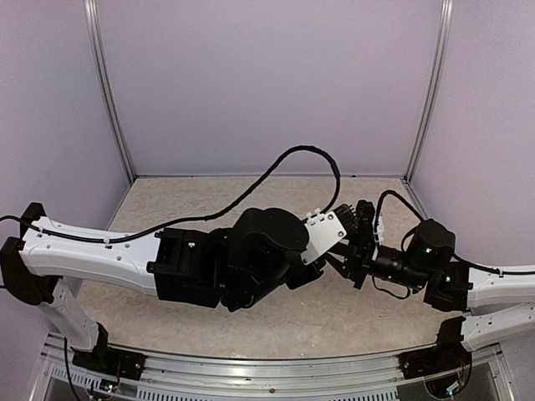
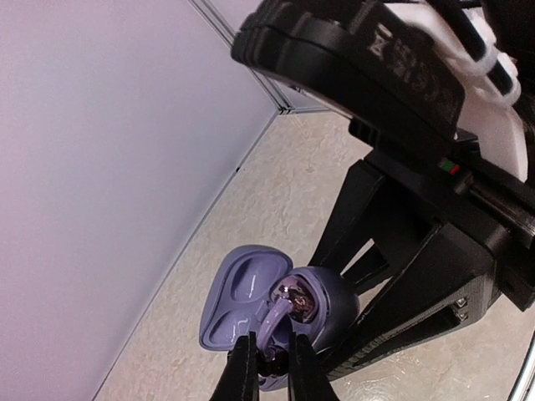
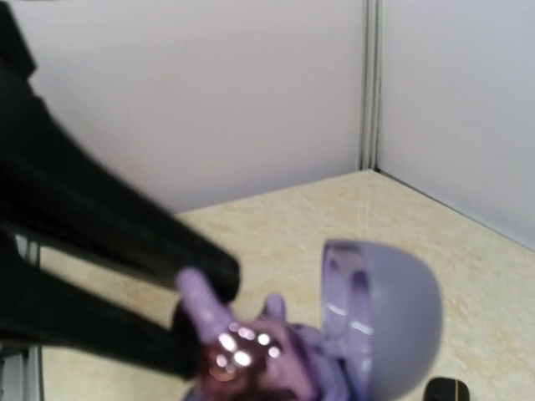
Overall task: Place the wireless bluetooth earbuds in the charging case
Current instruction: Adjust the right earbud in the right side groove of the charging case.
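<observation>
One charging case (image 2: pixel 238 292), lilac, open, lid at 9 o'clock of its base in the left wrist view. One earbud (image 2: pixel 294 299), purple with a hook, sits over the base. My left gripper (image 2: pixel 272 344) is narrow, pinching that hook from 6 o'clock. My right gripper (image 2: pixel 336 316) flanks the base from 3 o'clock, clamped on it. One small black item (image 3: pixel 447 389) at 5 o'clock of the case, too blurred to identify. Beige speckled table (image 2: pixel 276 192), pale lilac walls (image 2: pixel 100 167), two metal corner posts (image 3: pixel 370 83).
</observation>
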Motion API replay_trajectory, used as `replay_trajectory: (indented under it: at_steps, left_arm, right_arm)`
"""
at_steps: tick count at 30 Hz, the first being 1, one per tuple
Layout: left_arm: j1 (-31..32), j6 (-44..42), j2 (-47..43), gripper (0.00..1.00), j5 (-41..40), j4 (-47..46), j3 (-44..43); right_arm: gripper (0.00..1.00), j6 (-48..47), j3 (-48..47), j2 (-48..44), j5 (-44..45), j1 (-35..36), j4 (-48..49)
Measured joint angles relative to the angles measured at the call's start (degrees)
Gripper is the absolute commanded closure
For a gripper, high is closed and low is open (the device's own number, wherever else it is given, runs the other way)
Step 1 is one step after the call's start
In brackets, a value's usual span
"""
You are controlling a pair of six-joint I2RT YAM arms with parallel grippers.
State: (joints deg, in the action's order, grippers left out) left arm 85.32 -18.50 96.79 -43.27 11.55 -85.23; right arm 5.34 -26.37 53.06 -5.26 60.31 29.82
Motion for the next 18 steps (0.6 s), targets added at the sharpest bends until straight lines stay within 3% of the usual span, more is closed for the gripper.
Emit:
replay_trajectory:
  at_steps: [10,18]
  left_arm:
    - [0.0,-1.2,0.9,0.77,-0.7,3.5,-0.4]
    - [-0.6,-1.3,0.3,0.71,-0.2,3.9,-0.4]
  right_arm:
    - [1.0,-0.6,0.1,0.0,-0.2,-0.2,-2.6]
    - [1.0,-0.8,0.2,0.0,-0.5,-0.2,-2.6]
